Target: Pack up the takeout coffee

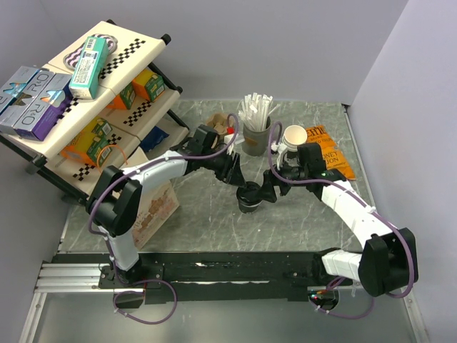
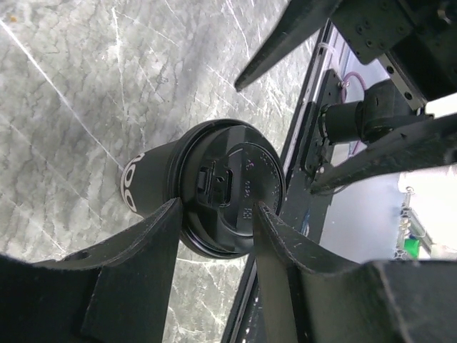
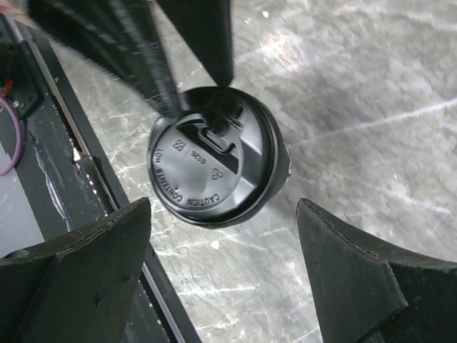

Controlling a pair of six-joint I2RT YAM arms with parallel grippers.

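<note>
Takeout coffee [image 3: 214, 153]: I see it upright on the marble surface [image 1: 314, 214], near the middle and between the two arms. The black lid is on, with the sip flap facing up.

Left tool [image 2: 216, 207]: partly closed over the cup's top. One fingertip sits short of the lid's rim on one side, and the other overlaps the rim on the opposite side. They do not look to clamp the lid, but I cannot tell whether either rests against it.

Right tool [image 3: 223, 207]: jaws wide apart. The cup stands between the two fingers, with bare marble showing on each side, so nothing is held. The cup sits just beyond the fingertips, roughly centred in the gap.

Tool relation: in the top view I see both tools meeting at the cup, the left from the rack side and the right from the side of the stack of white cups [image 1: 294, 136].

Nearby: holder of straws [image 1: 255, 132] behind the cup, well apart. Brown paper bag [image 1: 156, 207] beside the left arm.
</note>
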